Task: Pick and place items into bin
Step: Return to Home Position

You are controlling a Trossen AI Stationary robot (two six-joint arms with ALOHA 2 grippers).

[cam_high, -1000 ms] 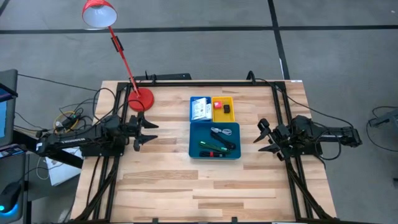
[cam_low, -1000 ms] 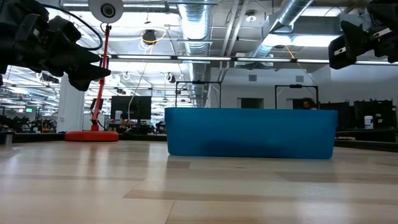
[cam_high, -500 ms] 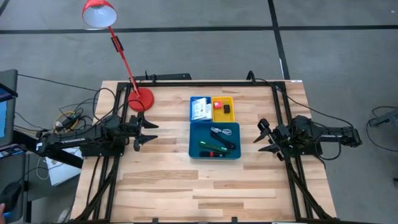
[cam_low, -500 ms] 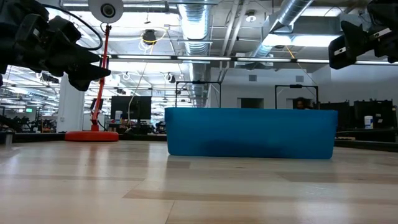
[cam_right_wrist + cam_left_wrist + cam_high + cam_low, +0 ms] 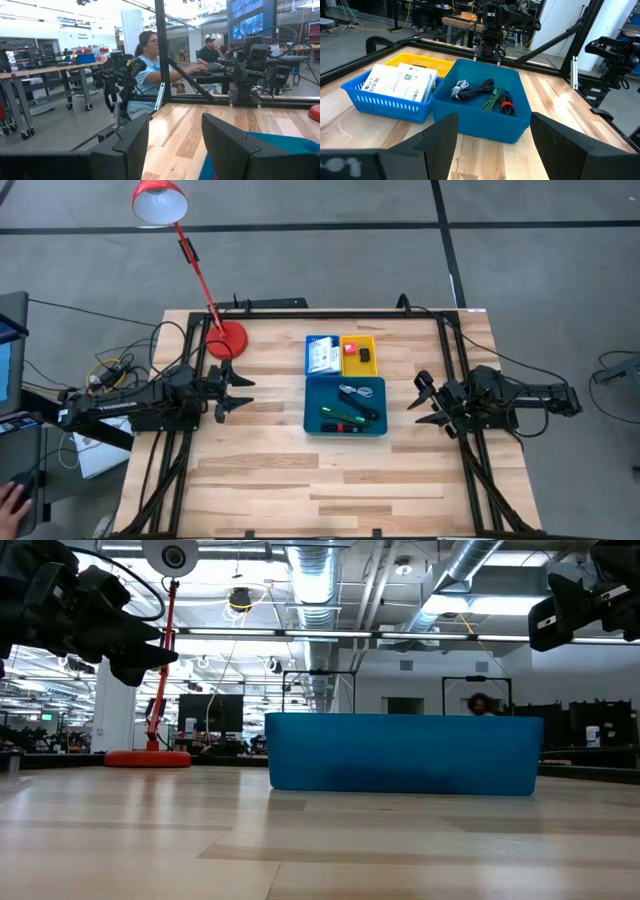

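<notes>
Left tool (image 5: 242,392) and right tool (image 5: 420,398): both part open, empty. Between them lies the teal tray (image 5: 311,418) with bundled white, green and black cables (image 5: 333,413). Adjoining it, the blue tray (image 5: 309,341) holds white packets (image 5: 322,358); the yellow tray (image 5: 353,366) holds pink block (image 5: 349,349) and black piece (image 5: 366,354).

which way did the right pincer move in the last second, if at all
No. In the high view the right pincer holds the same spot right of the teal tray.
</notes>
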